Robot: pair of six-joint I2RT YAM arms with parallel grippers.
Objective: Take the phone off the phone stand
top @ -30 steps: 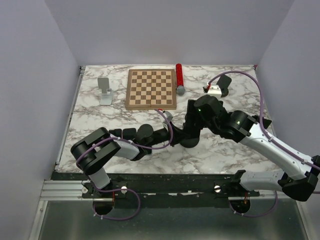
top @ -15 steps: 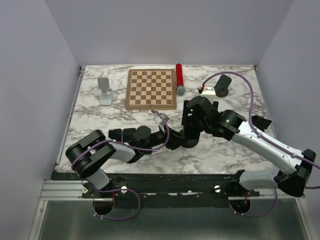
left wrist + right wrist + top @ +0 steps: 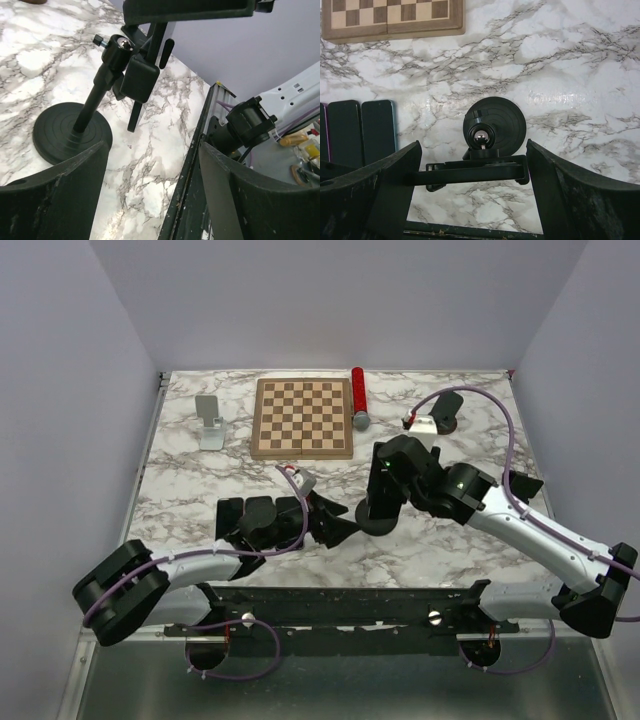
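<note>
The black phone stand has a round base and stands at the table's middle front. On top of it the phone sits in the cradle, seen edge-on as a dark bar, and from below as a dark slab. My right gripper hangs over it, fingers on either side of that bar, starting to close on the phone. My left gripper is open and empty, just left of the stand's base. In its wrist view the post rises ahead of its fingers.
Dark phones lie flat on the marble left of the stand, partly under my left arm. A chessboard, a red cylinder, a small silver stand and a black holder sit at the back. The table's front rail is close.
My left gripper has opened and drawn back to the left, away from the stand. The right gripper's jaws have narrowed slightly toward the phone's ends.
</note>
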